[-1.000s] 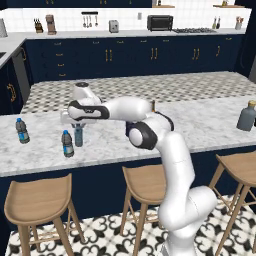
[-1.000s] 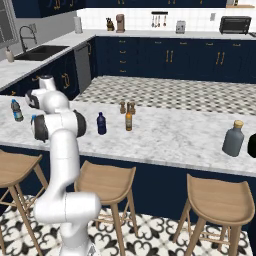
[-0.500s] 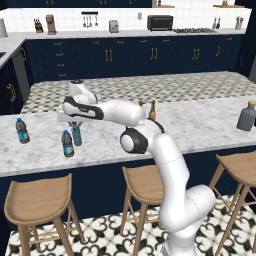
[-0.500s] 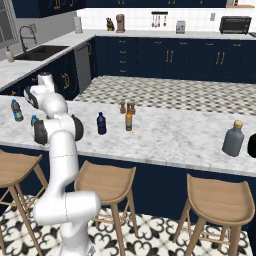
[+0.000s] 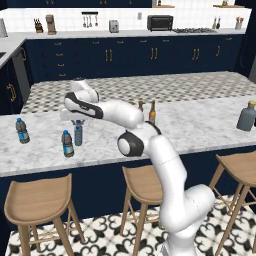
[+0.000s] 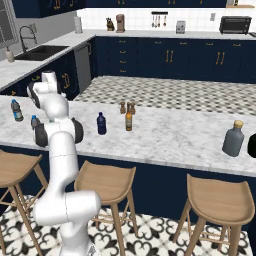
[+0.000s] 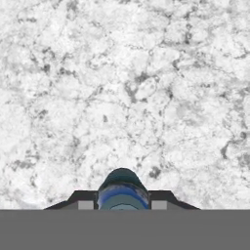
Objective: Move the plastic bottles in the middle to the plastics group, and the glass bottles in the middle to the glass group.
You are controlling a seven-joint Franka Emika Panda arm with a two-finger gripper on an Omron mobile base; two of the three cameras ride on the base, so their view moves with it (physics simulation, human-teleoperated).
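The marble counter (image 5: 200, 125) ran across a navy kitchen. The grey-blue glass bottle (image 5: 247, 116) stood at its right end. Near the left end, the gripper (image 5: 78, 123) was closed round the upright teal bottle (image 5: 78, 135), long axis vertical, cap up, beside a water bottle (image 5: 67, 144) at the front edge.

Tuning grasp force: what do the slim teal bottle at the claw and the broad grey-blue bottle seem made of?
Slim pale teal bottle: likely thin plastic, translucent, matte look. Broad grey-blue bottle with short neck: possibly glass, smooth, opaque-looking; the render leaves it open.
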